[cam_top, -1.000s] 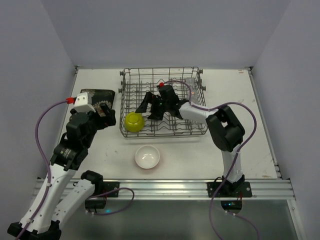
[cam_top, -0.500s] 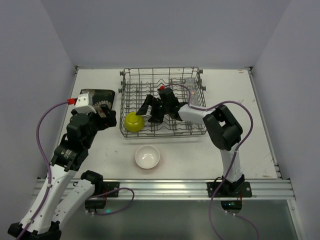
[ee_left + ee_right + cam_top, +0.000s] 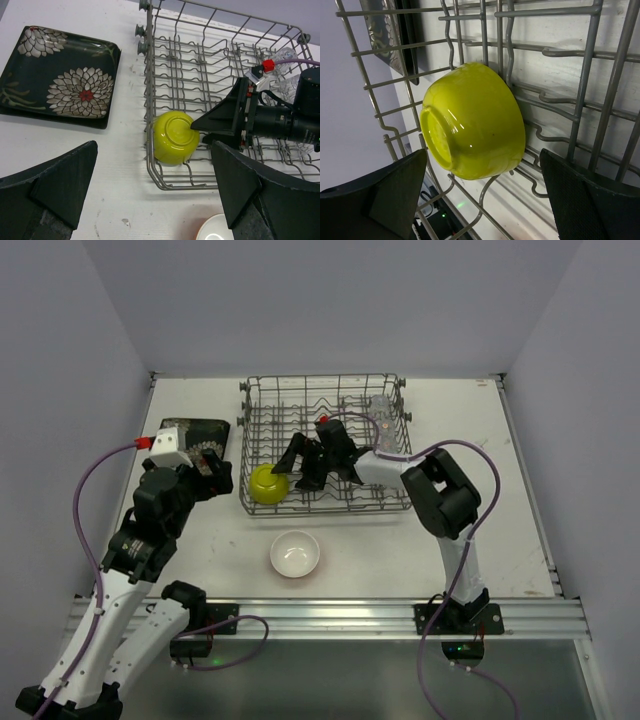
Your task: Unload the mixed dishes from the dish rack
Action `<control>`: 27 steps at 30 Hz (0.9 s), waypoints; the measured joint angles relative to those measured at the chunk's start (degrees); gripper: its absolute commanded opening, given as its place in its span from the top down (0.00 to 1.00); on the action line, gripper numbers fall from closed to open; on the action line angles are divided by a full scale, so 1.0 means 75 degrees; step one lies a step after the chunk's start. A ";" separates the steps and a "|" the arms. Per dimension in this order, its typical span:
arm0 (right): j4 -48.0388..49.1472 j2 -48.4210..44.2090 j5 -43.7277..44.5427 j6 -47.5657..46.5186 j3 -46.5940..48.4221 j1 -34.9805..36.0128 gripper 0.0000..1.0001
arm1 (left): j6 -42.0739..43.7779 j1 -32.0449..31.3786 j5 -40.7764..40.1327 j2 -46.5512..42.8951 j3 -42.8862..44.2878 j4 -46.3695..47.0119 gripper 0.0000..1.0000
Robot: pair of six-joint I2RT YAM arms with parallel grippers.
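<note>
The grey wire dish rack [image 3: 398, 390] stands at the table's middle back. A yellow-green bowl [image 3: 268, 483] leans on its side in the rack's front-left corner. It also shows in the left wrist view [image 3: 174, 138] and fills the right wrist view [image 3: 475, 127]. My right gripper [image 3: 290, 470] is open inside the rack, its jaws on either side of the bowl without touching it. My left gripper [image 3: 218, 466] is open and empty over the table left of the rack. The flowered black plate [image 3: 195, 430] lies on the table. The orange bowl [image 3: 295, 553] stands in front of the rack. The teal-centred plate is out of view.
Clear glasses [image 3: 383, 406] stand in the rack's back-right corner, also in the left wrist view [image 3: 289, 55]. The right arm's cable [image 3: 470, 455] loops over the rack's right side. Grey walls close the table at the back and both sides.
My right gripper has moved down inside the rack, at the yellow-green bowl. The left arm has barely shifted.
</note>
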 measured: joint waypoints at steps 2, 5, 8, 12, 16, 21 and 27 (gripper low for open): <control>0.0041 0.0017 -0.0015 0.0023 0.0012 0.0017 0.04 | 0.0009 0.0000 0.0000 0.0003 -0.0003 0.0000 0.00; 0.0111 0.0061 -0.0102 0.0055 0.0012 0.0020 0.04 | 0.0026 0.0000 0.0000 0.0009 -0.0009 0.0003 0.00; 0.0204 0.0154 -0.0146 0.0079 0.0064 0.0035 0.04 | 0.0047 0.0003 0.0003 0.0038 -0.0009 0.0003 0.00; 0.0286 0.0259 -0.0160 0.0108 0.0143 0.0061 0.04 | 0.0047 0.0000 0.0012 0.0067 -0.0009 0.0006 0.00; 0.0350 0.0356 -0.0262 0.0134 0.0189 0.0067 0.04 | 0.0047 0.0000 0.0026 0.0067 -0.0009 0.0006 0.00; 0.0618 0.0420 -0.0402 0.0309 0.0192 0.0064 0.04 | 0.0047 0.0003 0.0041 0.0067 -0.0009 0.0006 0.00; 0.0973 0.0484 -0.0597 0.0525 0.0149 0.0061 0.04 | 0.0047 0.0000 0.0055 0.0067 -0.0009 0.0003 0.00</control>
